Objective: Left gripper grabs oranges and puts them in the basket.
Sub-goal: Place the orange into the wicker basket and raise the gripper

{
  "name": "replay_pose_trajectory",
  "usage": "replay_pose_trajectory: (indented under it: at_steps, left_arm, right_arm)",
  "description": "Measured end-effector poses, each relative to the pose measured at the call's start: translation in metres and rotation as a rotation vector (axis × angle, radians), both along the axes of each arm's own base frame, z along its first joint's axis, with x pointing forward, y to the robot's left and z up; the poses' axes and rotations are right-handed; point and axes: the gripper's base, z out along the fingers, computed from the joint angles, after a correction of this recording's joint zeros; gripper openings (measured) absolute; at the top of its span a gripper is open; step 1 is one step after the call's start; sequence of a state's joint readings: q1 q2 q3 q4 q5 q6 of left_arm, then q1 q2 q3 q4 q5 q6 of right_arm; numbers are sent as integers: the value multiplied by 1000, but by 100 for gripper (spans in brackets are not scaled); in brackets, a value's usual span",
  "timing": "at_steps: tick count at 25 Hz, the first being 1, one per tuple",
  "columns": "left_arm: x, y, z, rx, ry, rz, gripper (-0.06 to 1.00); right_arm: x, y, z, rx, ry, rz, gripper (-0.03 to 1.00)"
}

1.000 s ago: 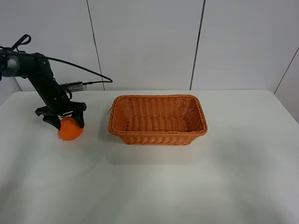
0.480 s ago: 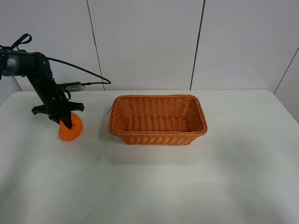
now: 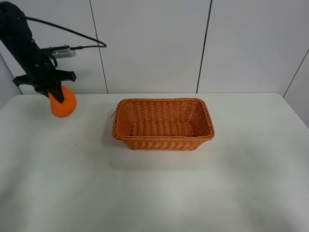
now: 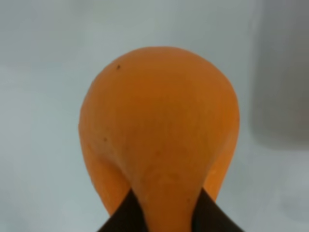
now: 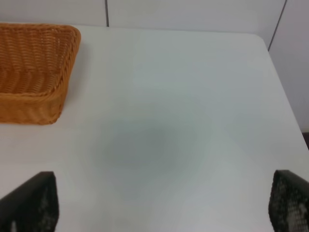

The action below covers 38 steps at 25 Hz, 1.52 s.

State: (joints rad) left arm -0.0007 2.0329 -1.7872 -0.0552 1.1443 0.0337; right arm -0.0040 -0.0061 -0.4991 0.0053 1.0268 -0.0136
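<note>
Over the far left corner of the white table (image 3: 154,193), the left gripper (image 3: 56,93) points downward at the end of a black arm (image 3: 21,43) that slants in from the upper left. A black cable (image 3: 72,33) arches off to the right behind it. Its dark prongs are clamped on the top of the orange (image 3: 64,105), which hangs beneath them, seemingly off the tabletop. The left wrist view shows two prong tips (image 4: 120,217) pressed against the fruit's skin.

The basket (image 3: 164,143) sits well apart to the right, near the table's middle, its opening facing up. Open tabletop runs between fruit and basket, and more stretches along the near side and out to the right edge. The right gripper (image 5: 159,205) faces that right-hand stretch from the near side, its fingers (image 5: 31,203) spread wide and holding nothing.
</note>
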Motion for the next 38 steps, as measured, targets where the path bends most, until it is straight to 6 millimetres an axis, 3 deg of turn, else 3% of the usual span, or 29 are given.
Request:
replay_pose_trajectory:
  at_steps: [5,7,11,15,16,20,25,32,38]
  left_arm:
    - [5,-19,29,-13,-64,-40,19]
    - [6,-38,39,-19,-100,-82,19]
    - [0,-93,54,-43,-153,-207,19]
    - [-14,-147,54,-58,-152,-333,19]
    - [-14,-147,54,-58,-152,-333,19]
    - [-25,-194,35,-61,-113,-439,19]
    - [-19,-231,-5,-66,-118,-497,19]
    - [-2,-254,-59,-77,-174,-510,19]
    - [4,-256,-83,-59,-158,-513,19]
  right_arm:
    - [0,0,0,0,0,0,69]
    - [0,0,0,0,0,0,69]
    - [0,0,0,0,0,0,69]
    - [0,0,0,0,0,0,69]
    - [0,0,0,0,0,0,69]
    - [0,0,0,0,0,0,69]
    - [0,0,0,0,0,0,69]
    - [0,0,0,0,0,0,69]
    - [0,0,0,0,0,0,69]
